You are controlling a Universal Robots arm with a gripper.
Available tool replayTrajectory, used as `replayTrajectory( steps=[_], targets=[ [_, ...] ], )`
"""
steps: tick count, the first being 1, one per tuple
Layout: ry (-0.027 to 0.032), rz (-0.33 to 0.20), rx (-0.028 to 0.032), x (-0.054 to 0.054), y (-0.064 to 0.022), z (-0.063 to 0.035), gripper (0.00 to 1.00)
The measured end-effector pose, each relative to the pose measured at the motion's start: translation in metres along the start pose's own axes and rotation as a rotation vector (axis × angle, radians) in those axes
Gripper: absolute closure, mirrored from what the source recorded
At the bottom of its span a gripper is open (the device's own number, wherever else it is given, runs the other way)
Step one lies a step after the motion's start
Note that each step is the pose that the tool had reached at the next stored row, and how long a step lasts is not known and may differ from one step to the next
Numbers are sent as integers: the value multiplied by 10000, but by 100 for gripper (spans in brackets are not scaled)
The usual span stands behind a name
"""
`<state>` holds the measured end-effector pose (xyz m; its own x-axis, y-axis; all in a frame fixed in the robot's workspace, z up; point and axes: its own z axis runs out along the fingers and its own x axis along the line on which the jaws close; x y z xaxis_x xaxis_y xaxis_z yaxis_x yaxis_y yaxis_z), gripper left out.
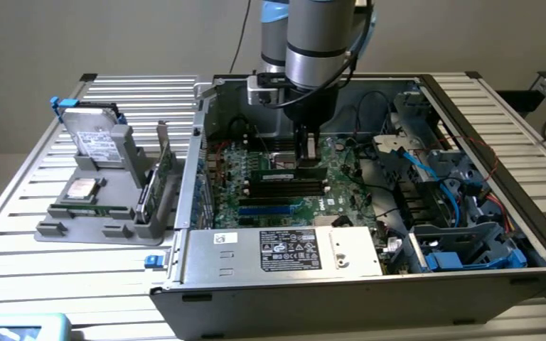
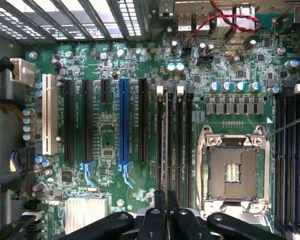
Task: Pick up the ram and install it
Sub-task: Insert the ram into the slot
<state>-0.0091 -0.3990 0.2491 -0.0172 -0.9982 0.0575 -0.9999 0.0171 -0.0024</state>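
The gripper (image 1: pixel 306 150) is pinching narrowly on the thin ram (image 1: pixel 292 172), holding it on edge and lengthwise over the memory slots (image 2: pixel 182 145) (just beside the CPU socket (image 2: pixel 233 167)), seemingly so its edge is meeting a slot squarely

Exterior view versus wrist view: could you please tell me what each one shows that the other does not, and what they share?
Exterior view: the slatted metal table, the grey plastic parts tray holding a silver boxy hard drive, and the long thin green ram stick standing on edge over the black memory slots, with the tool shut on it. Wrist view: the white expansion slot and a row of small blue-topped capacitors. Both: the green motherboard, its blue expansion slot and the black tool.
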Motion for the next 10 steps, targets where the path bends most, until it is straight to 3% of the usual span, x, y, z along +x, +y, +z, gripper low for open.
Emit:
replayTrajectory(
  steps=[10],
  targets=[
    [37,-56,0,-9,3,61,87]
  ],
)
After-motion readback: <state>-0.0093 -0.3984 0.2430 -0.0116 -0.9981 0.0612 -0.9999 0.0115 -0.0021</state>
